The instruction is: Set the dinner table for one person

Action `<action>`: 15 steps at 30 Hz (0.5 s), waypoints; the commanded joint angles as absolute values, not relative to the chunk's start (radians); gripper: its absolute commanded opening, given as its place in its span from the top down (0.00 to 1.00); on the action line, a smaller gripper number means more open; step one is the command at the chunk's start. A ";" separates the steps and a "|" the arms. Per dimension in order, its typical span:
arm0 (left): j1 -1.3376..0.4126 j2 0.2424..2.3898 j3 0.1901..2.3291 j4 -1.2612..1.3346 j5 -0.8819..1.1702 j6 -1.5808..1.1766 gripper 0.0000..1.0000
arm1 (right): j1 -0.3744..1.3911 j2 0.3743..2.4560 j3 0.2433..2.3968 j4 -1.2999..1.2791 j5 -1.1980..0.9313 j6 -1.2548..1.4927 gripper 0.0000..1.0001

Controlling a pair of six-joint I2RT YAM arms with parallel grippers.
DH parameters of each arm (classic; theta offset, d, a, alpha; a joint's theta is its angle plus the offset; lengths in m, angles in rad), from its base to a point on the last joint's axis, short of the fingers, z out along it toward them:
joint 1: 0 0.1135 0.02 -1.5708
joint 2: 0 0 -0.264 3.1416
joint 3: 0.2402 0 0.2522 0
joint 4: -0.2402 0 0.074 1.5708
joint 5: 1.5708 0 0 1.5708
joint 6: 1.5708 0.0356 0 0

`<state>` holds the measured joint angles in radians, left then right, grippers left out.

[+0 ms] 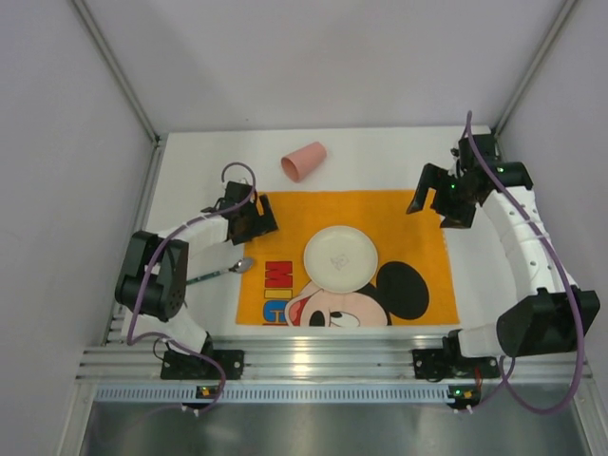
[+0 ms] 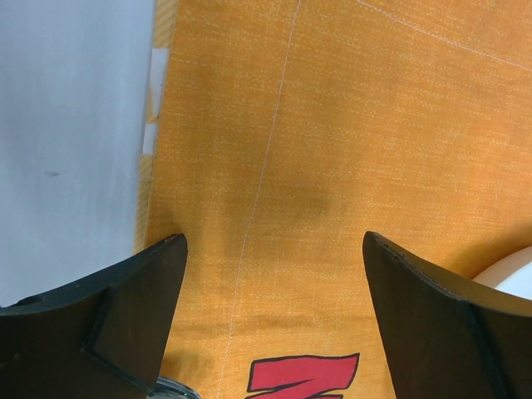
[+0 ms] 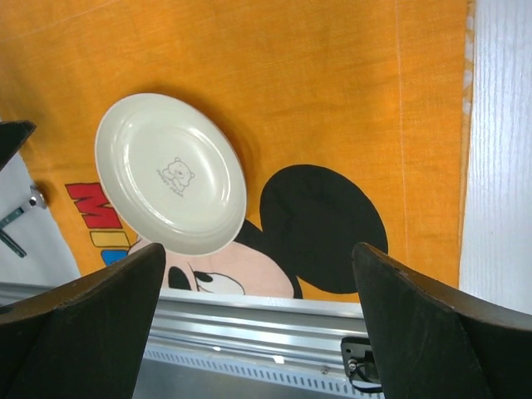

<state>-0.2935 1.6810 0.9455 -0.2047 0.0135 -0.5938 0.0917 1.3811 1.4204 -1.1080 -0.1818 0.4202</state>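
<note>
The dinner table (image 1: 380, 152), a smooth matte white rectangle rimmed by aluminium rails, spreads beneath both arms. On it lies a woven orange cloth (image 1: 418, 237) bearing 1 round glossy plate (image 1: 340, 258). The left gripper (image 2: 274, 249) and right gripper (image 3: 258, 249) both gape, holding nothing.

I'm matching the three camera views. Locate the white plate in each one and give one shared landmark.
Top external: white plate at centre.
Left wrist: only a sliver of its rim at the lower right edge.
Right wrist: upper left, whole.
Shared landmark: the orange Mickey Mouse cloth beneath it.
</note>
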 commanded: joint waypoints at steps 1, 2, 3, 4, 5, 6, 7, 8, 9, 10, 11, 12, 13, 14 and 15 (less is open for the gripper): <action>-0.239 1.671 0.862 -0.290 -0.035 -0.548 0.07 | 0.104 1.325 1.382 -1.095 -0.180 0.437 0.05; -0.233 1.657 0.856 -0.293 -0.041 -0.540 0.07 | 0.104 1.318 1.355 -1.088 -0.176 0.440 0.05; -0.227 1.651 0.850 -0.304 -0.040 -0.537 0.07 | 0.104 1.299 1.342 -1.085 -0.176 0.442 0.05; -0.218 1.643 0.851 -0.310 -0.037 -0.531 0.07 | 0.104 1.290 1.330 -1.080 -0.175 0.446 0.05; -0.216 1.625 0.857 -0.320 -0.037 -0.528 0.07 | 0.104 1.281 1.307 -1.074 -0.176 0.449 0.05; -0.216 1.611 0.865 -0.331 -0.049 -0.523 0.07 | 0.104 1.264 1.296 -1.072 -0.173 0.448 0.05; -0.216 1.595 0.896 -0.354 -0.052 -0.522 0.07 | 0.104 1.256 1.286 -1.072 -0.170 0.452 0.05; -0.216 1.559 0.914 -0.363 -0.051 -0.522 0.07 | 0.103 1.247 1.269 -1.074 -0.170 0.451 0.05; -0.216 1.540 0.937 -0.370 -0.052 -0.525 0.07 | 0.103 1.227 1.259 -1.075 -0.167 0.451 0.05; -0.216 1.525 0.992 -0.374 -0.046 -0.526 0.07 | 0.104 1.217 1.252 -1.077 -0.161 0.449 0.05; -0.216 1.508 1.020 -0.370 -0.035 -0.532 0.07 | 0.104 1.207 1.237 -1.080 -0.161 0.452 0.05; -0.216 1.505 1.072 -0.355 -0.006 -0.546 0.06 | 0.103 1.191 1.229 -1.081 -0.163 0.454 0.05; -0.216 1.509 1.098 -0.336 0.049 -0.554 0.06 | 0.103 1.181 1.221 -1.083 -0.179 0.465 0.05; -0.216 1.523 1.118 -0.286 0.076 -0.581 0.06 | 0.104 1.175 1.215 -1.086 -0.195 0.471 0.05; -0.216 1.532 1.146 -0.250 0.110 -0.600 0.05 | 0.103 1.161 1.213 -1.086 -0.212 0.477 0.05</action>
<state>-0.2195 1.5723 1.0382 -0.3611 0.0181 -0.5579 0.0917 1.2106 1.2167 -1.1011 -0.1833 0.4503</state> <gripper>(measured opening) 0.943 0.953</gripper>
